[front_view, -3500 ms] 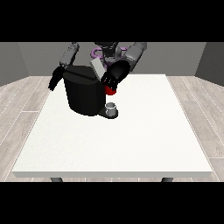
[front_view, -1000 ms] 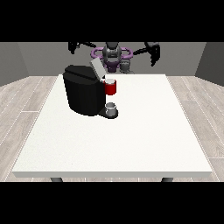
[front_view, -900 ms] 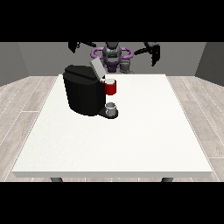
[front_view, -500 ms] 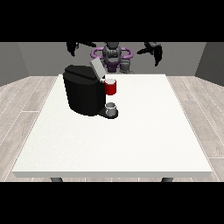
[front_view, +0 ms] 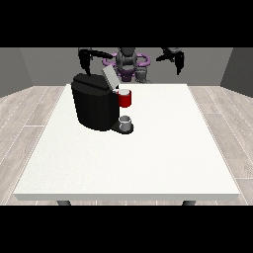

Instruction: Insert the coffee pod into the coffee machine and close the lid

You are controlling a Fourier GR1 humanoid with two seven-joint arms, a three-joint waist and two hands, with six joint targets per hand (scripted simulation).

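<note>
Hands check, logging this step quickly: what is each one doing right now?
Hand at the view's left: raised off the table, holds nothing; fingers cannot be told.
Hand at the view's right: raised, holds nothing; fingers cannot be told.

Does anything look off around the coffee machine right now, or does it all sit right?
One thing: on the coffee machine, a grey flap beside the red part stands tilted up rather than lying flat. Both hands are raised at the back, clear of it. The small cup stands upright; nothing spilled.
</note>
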